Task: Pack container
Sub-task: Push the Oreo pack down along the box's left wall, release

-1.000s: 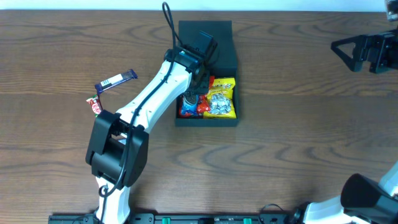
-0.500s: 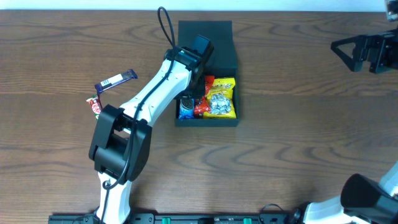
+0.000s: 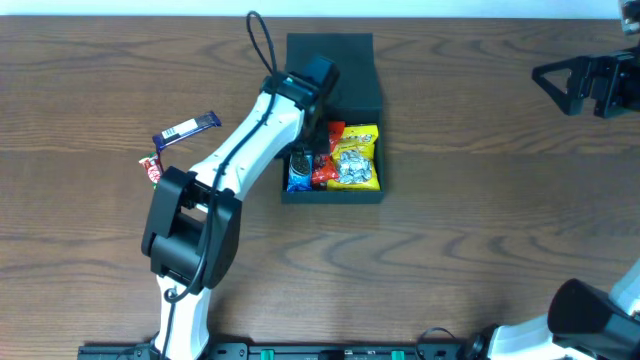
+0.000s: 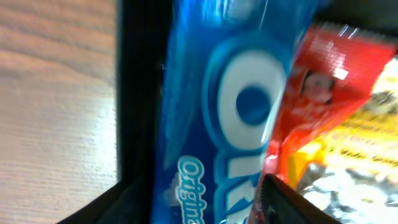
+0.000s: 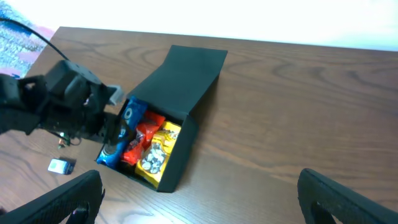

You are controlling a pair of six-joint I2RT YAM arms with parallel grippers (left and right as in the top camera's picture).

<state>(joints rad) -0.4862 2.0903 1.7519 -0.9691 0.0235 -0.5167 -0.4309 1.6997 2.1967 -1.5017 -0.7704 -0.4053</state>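
The container (image 3: 332, 196) sits a little left of the middle of the table (image 3: 480, 230), with its lid (image 3: 330, 65) open on the far side. Three packets lie side by side inside it: a blue biscuit packet (image 3: 296, 180) against the left wall, a red packet (image 3: 324, 172) beside it, and a yellow packet (image 3: 360, 160) on the right. The left gripper (image 3: 304, 158) reaches down into the box right over the blue packet. In its wrist view the packet fills the frame, with two dark fingers (image 4: 292, 202) at the bottom edge — whether the jaws clasp the packet or stand free of it cannot be told. The right gripper (image 5: 199, 179) hangs by the table's far right edge, well apart from the box, with its jaws spread wide and empty. Left of the box on the wood lie a dark blue bar (image 3: 187, 128) and — nearer the arm's base — a small red wrapper (image 3: 151, 170).
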